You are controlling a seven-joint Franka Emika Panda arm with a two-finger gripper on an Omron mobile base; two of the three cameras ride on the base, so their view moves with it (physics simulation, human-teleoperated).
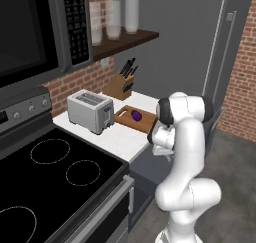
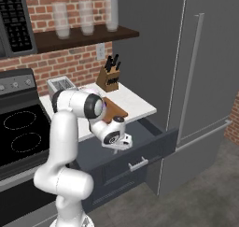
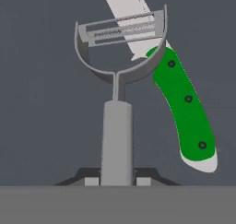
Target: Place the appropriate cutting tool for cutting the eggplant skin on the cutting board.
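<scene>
The silvery-grey peeler [image 3: 117, 135] stands upright in the hand view, its looped head lying across the green-handled knife [image 3: 184, 108]. My gripper [image 3: 117, 180] is shut on the peeler's handle, one fingertip pressed to each side. In the right base view my gripper [image 2: 122, 144] hangs over the open drawer [image 2: 154, 142]. On the counter lies the brown cutting board [image 1: 122, 116] with the purple eggplant [image 1: 136, 116] on it. From the right, the arm covers part of the cutting board [image 2: 115, 111].
A toaster [image 1: 90, 111] stands left of the board, and a knife block [image 1: 120, 84] with black-handled knives sits by the wall. The stove [image 1: 50, 177] is at the left, the fridge [image 2: 200, 81] at the right. The drawer front juts into the aisle.
</scene>
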